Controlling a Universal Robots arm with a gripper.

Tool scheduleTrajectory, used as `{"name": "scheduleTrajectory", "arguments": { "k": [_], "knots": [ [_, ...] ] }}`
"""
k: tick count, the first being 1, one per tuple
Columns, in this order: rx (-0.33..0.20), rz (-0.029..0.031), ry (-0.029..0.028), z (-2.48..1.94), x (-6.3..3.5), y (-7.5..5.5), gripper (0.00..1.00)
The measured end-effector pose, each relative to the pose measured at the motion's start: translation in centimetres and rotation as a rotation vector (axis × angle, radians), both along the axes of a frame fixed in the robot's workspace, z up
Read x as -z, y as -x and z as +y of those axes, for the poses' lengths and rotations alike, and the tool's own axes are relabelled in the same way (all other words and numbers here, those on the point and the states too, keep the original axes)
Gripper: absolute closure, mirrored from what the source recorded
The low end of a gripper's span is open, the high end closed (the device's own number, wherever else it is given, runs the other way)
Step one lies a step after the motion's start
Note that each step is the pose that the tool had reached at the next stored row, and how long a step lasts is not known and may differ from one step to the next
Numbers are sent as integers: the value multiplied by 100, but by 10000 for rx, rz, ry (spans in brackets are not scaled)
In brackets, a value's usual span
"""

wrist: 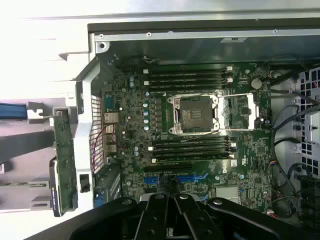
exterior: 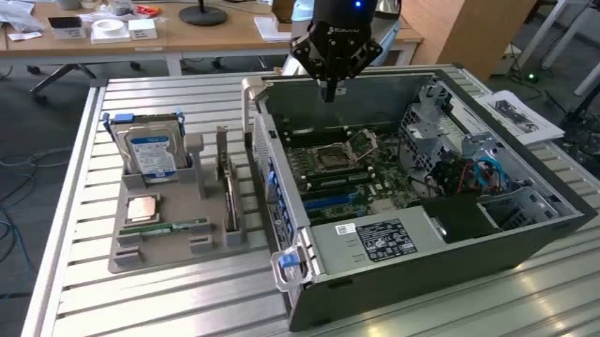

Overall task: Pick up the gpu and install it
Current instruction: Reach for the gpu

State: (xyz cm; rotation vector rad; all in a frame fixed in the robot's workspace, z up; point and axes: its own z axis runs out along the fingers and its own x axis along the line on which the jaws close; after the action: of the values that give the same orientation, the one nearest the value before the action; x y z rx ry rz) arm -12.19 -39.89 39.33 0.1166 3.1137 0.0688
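The gpu stands on edge in a slot of the grey holder, at the exterior view's left of the open computer case. From the wrist view the gpu shows as a narrow green strip just outside the case wall. My gripper hangs above the far end of the case, over the motherboard, well apart from the card. Its black fingers meet with nothing between them. Blue expansion slots lie on the board close to the fingertips.
The holder also carries a silver hard drive with a blue label, a processor and a slim green memory stick. The open processor socket sits mid-board. Cables and a drive cage crowd the case's right side.
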Motion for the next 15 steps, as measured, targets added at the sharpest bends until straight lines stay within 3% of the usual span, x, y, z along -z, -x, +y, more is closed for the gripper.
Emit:
{"name": "scheduleTrajectory", "arguments": {
  "k": [15],
  "knots": [
    [0, -1, 0, 0, 0, 32, 89]
  ]
}}
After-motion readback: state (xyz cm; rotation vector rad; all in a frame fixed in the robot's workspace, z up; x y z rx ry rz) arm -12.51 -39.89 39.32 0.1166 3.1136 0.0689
